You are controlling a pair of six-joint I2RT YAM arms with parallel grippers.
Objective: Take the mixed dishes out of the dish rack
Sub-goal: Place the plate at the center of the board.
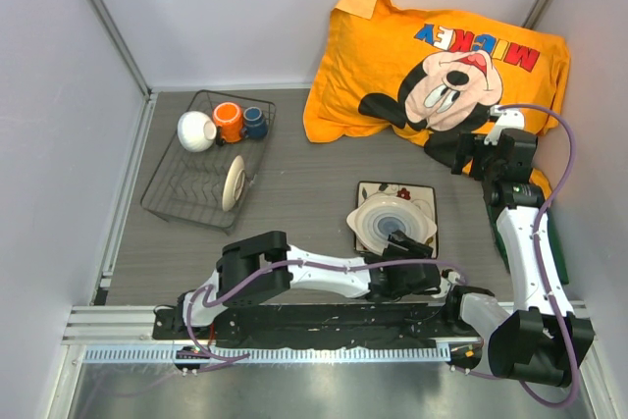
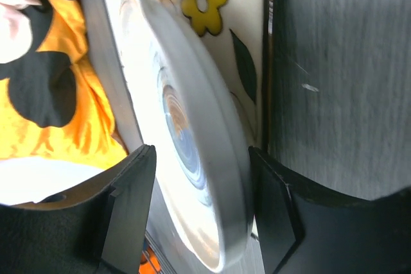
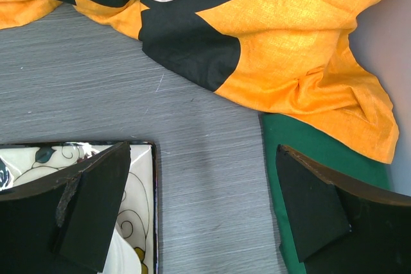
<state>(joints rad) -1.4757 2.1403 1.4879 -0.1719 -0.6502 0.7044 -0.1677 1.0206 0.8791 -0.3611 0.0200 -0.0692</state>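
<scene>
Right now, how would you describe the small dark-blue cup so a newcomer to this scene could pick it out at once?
Find the dark wire dish rack at the far left of the table. Three dishes line its back end: a small white bowl, an orange mug, then the dark-blue cup. It is the rightmost, nearest the orange Mickey cloth, and the only dark one.

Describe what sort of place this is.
Probably a lab test cell, not a home kitchen: plain white partition walls, arms bolted to a metal rail, a dish rack and cloth staged on the grey table.
</scene>
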